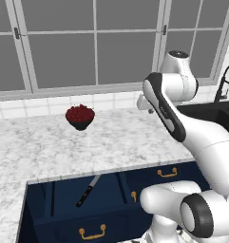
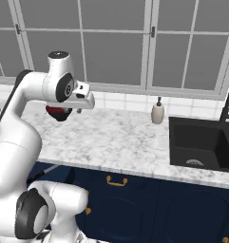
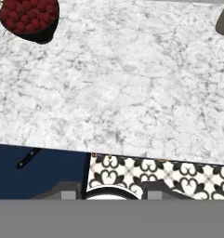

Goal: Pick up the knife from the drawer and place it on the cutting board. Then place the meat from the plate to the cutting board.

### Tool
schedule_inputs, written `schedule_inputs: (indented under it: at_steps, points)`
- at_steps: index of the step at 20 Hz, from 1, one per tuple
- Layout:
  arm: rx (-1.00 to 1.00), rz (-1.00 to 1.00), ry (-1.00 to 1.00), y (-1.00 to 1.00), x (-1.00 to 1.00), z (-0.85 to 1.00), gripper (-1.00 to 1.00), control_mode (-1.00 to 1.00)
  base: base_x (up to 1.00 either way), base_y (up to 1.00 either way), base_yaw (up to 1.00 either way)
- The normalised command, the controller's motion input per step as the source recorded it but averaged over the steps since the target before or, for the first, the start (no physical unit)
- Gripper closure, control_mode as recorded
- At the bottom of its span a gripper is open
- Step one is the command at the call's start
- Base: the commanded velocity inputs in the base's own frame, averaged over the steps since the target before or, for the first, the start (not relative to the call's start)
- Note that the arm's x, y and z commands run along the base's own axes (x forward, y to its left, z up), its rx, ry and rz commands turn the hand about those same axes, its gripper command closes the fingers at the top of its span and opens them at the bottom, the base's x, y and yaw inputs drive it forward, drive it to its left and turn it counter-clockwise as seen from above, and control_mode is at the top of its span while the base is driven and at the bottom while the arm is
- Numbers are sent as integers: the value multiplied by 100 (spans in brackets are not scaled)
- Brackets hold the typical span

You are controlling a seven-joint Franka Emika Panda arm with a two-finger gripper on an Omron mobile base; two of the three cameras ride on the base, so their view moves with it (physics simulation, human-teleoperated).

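Lying diagonally in the open drawer (image 1: 49, 199), the knife (image 1: 87, 190) sits untouched below the marble counter (image 1: 63, 147). The gripper (image 1: 145, 103) hangs high above the counter; the fingers are spread open.

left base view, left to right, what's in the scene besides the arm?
knife in the open drawer → bowl of red berries on the counter → black faucet at the sink.

Knife (image 3: 28, 158) blade hidden under the counter (image 3: 132, 93) edge.
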Motion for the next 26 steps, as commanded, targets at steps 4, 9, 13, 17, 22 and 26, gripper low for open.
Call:
schedule_inputs:
  at_steps: [4,9,13,17,22,26]
  points:
    - [0,0,-4,0,2,-6,-100,-100,0,0,0]
    - [0,0,0,-5,-1,-7,-100,-100,0,0,0]
    - [-16,4,10,4,0,-38,-100,100,0,2,7]
    - [0,0,0,0,0,0,-100,100,-22,-9,34]
    - [0,0,0,0,0,0,-100,100,-21,-62,50]
    - [0,0,0,0,0,0,-100,100,-20,-72,61]
